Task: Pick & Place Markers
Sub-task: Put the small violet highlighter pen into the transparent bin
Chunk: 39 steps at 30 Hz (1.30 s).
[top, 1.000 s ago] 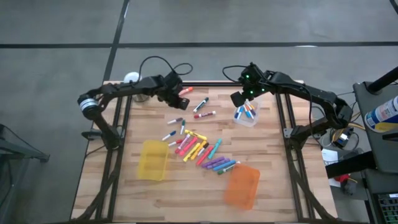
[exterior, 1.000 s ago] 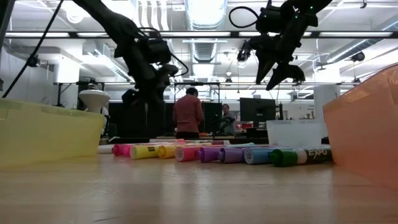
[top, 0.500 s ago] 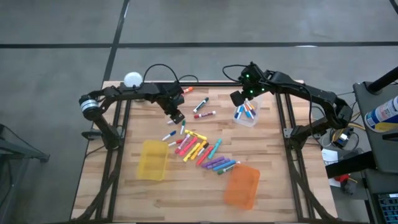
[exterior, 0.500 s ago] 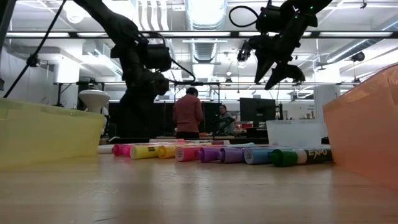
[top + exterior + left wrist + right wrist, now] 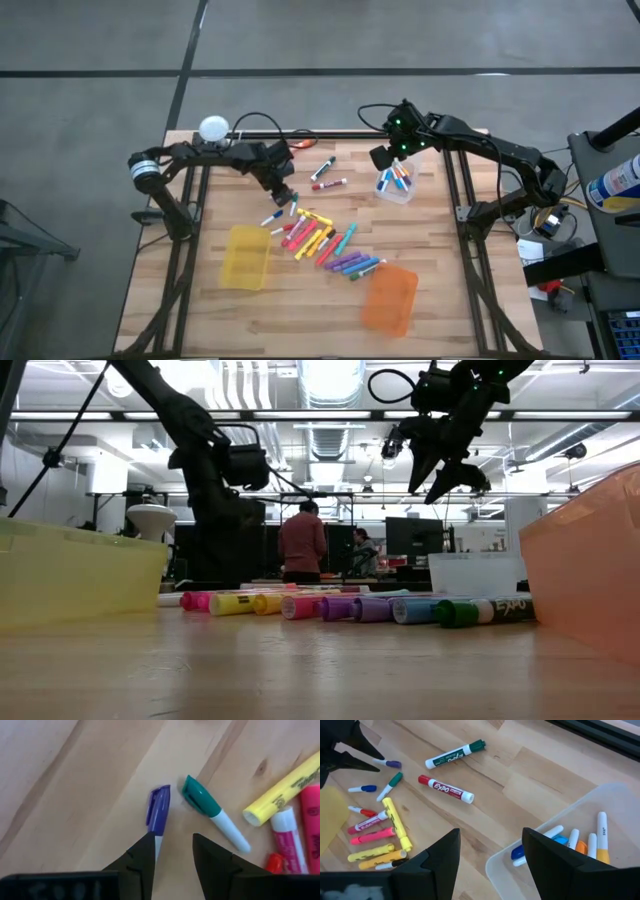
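Loose markers (image 5: 322,240) lie in a cluster mid-table. My left gripper (image 5: 172,854) is open, pointing steeply down over the cluster's far left end (image 5: 284,193). Ahead of its fingers lie a purple-capped marker (image 5: 159,810) and a teal-capped marker (image 5: 209,809), both flat on the wood. One fingertip (image 5: 145,851) covers the purple-capped marker's white body. My right gripper (image 5: 490,851) hangs open and empty above the clear bin (image 5: 555,827), which holds several markers (image 5: 395,180). My left gripper comes from above, slanting, with one fingertip (image 5: 146,845) over the white body of the purple-capped marker (image 5: 158,839), which lies flat on the table. The finger hides that spot, so I cannot tell whether it touches the marker.
A green Expo marker (image 5: 455,754) and a red one (image 5: 445,788) lie between the two arms, an orange-capped one (image 5: 300,147) at the far edge. A yellow bin (image 5: 246,257) and an orange bin (image 5: 389,298) stand nearer the front edge. People stand in the room beyond.
My left gripper has come down and toward the table's near edge, from beside the orange-capped marker at the far edge to the far left end of the marker cluster, rolling its wrist on the way. The markers lie as before.
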{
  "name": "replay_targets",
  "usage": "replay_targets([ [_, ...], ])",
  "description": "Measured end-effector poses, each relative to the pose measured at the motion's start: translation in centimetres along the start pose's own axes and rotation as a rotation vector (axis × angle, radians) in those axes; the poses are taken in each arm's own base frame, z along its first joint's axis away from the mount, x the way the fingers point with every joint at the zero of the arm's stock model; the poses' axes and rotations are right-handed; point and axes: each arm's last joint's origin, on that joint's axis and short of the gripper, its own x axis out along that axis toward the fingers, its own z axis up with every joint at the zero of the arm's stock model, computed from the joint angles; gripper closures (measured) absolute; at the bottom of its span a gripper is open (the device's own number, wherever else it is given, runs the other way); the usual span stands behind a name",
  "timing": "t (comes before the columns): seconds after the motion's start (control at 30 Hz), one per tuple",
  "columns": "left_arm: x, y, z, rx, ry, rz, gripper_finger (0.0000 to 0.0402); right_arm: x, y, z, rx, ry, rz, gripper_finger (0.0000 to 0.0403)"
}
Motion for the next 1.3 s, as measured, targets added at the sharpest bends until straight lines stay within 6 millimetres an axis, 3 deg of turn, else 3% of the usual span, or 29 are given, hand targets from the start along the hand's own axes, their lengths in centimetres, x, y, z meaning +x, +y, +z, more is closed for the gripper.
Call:
replay_targets([
  [0.43,1.2,0.4,-0.6,0.086,-0.069,0.073,0.0278,0.0,0.0,0.0,0.004,-0.004,0.000,0.0197],
  [0.73,2.5,0.8,-2.1,0.093,-0.085,0.073,0.0279,0.0,0.0,0.1,0.006,-0.008,0.002,0.0197],
  [0.9,2.6,0.9,-2.3,0.009,-0.079,0.066,0.0324,0.0,0.0,0.1,0.012,-0.010,0.004,0.0197],
  [1.0,2.4,0.7,-2.0,-0.024,-0.091,0.056,0.0375,0.0,0.1,0.1,0.034,-0.013,0.007,0.0197],
  [1.2,1.3,0.7,-0.3,-0.061,-0.133,0.023,0.0378,-0.8,0.5,-0.1,0.034,-0.028,0.043,0.0197],
  [1.3,-0.6,0.5,0.9,-0.091,-0.199,-0.023,0.0378,-1.7,1.1,-0.2,0.006,-0.055,0.106,0.0197],
])
